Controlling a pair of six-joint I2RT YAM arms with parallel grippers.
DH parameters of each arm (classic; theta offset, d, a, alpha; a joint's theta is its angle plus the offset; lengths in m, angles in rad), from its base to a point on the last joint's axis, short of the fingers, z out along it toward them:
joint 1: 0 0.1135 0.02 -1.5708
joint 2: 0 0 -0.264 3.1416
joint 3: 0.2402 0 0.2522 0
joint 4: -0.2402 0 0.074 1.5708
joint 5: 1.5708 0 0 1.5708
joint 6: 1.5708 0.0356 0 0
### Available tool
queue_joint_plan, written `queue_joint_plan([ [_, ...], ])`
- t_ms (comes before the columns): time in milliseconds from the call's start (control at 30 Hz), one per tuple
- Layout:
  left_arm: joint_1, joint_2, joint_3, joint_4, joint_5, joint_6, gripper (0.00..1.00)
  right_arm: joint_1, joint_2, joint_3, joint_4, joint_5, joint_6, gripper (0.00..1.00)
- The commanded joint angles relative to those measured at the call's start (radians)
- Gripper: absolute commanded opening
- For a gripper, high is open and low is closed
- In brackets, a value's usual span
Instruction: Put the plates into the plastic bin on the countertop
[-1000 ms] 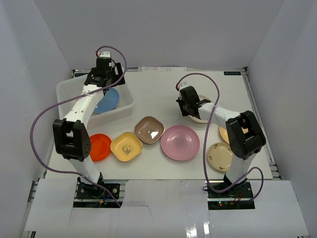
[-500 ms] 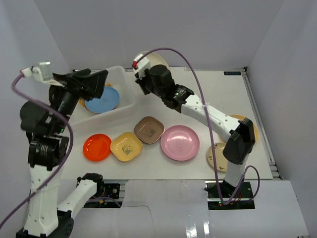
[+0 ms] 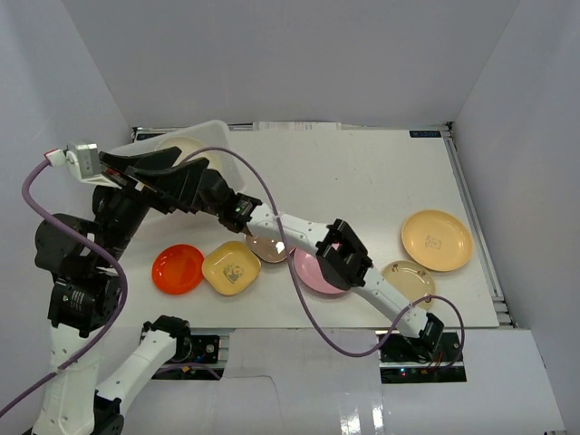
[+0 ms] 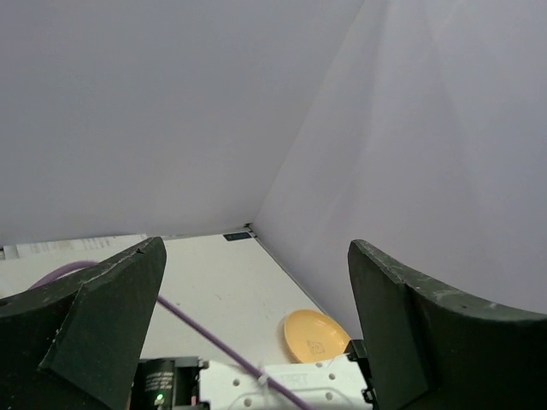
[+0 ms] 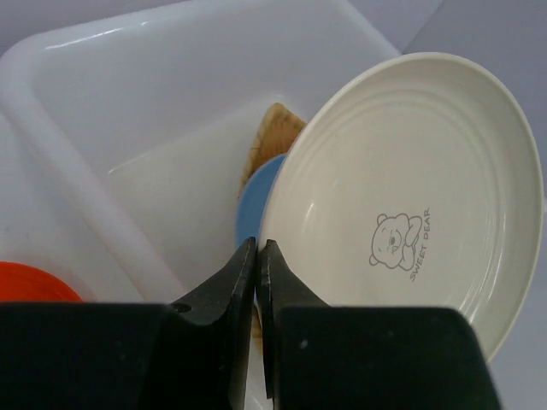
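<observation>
My right gripper [image 5: 256, 249] pinches just the rim of the cream plate [image 5: 402, 196], tilted above the bin [image 5: 171, 68] and the blue plate [image 5: 256, 198] inside. Such a thin edge hold could slip, dropping it hard onto the blue one. Left gripper [image 4: 255, 252] gapes wide, empty.

top view looks down; right wrist sits close above plastic bin [image 5: 128, 94].
</observation>
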Motion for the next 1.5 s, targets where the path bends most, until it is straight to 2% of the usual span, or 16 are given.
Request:
queue_joint_plan([
  [0, -0.015, 0.010, -0.020, -0.010, -0.027, 0.025, 0.98, 0.014, 0.062, 0.108, 0.207, -0.014, -0.075, 0.08],
  [100, -0.015, 0.016, -0.025, -0.007, -0.032, 0.023, 0.98, 0.014, 0.102, 0.108, 0.264, 0.001, -0.075, 0.16],
  [133, -0.017, 0.019, -0.022, -0.007, -0.032, 0.023, 0.98, 0.014, 0.106, 0.106, 0.275, 0.001, -0.070, 0.30],
  [200, -0.015, 0.024, -0.014, -0.006, -0.030, 0.022, 0.98, 0.015, 0.116, 0.105, 0.285, 0.000, -0.050, 0.49],
  [233, -0.015, 0.025, -0.011, -0.004, -0.028, 0.022, 0.98, 0.014, 0.114, 0.097, 0.293, 0.006, -0.043, 0.66],
  [333, -0.017, 0.025, -0.006, -0.004, -0.036, 0.019, 0.98, 0.015, 0.059, 0.024, 0.339, 0.021, -0.020, 0.77],
  [500, -0.015, 0.047, -0.008, -0.024, 0.022, -0.009, 0.98, 0.008, -0.175, -0.157, 0.426, 0.056, 0.037, 0.77],
  [633, -0.015, 0.055, -0.063, -0.075, 0.071, -0.035, 0.98, -0.025, -0.470, -0.522, 0.508, 0.168, 0.120, 0.68],
  [700, -0.015, 0.058, -0.127, -0.093, 0.128, -0.059, 0.98, -0.063, -0.678, -0.802, 0.519, 0.254, 0.150, 0.62],
  [767, -0.018, 0.102, -0.214, -0.092, 0.259, -0.120, 0.91, -0.101, -0.882, -1.058, 0.481, 0.338, 0.225, 0.56],
  [833, -0.046, 0.154, -0.282, -0.086, 0.341, -0.150, 0.88, -0.192, -1.011, -1.192, 0.305, 0.412, 0.389, 0.50],
  [900, -0.122, 0.206, -0.374, -0.087, 0.242, -0.142, 0.84, -0.311, -1.183, -1.355, 0.068, 0.470, 0.507, 0.49],
  [967, -0.268, 0.251, -0.417, -0.096, 0.072, -0.142, 0.83, -0.444, -1.344, -1.516, -0.058, 0.460, 0.652, 0.47],
  [1133, -0.529, 0.390, -0.477, -0.115, -0.193, -0.178, 0.82, -0.627, -1.623, -1.711, -0.293, 0.405, 0.712, 0.50],
  [1300, -0.704, 0.562, -0.491, -0.144, -0.486, -0.254, 0.82, -0.761, -1.674, -1.792, -0.373, 0.313, 0.694, 0.62],
  [1467, -0.753, 0.663, -0.503, -0.119, -0.570, -0.351, 0.82, -0.824, -1.641, -1.805, -0.370, 0.265, 0.683, 0.62],
])
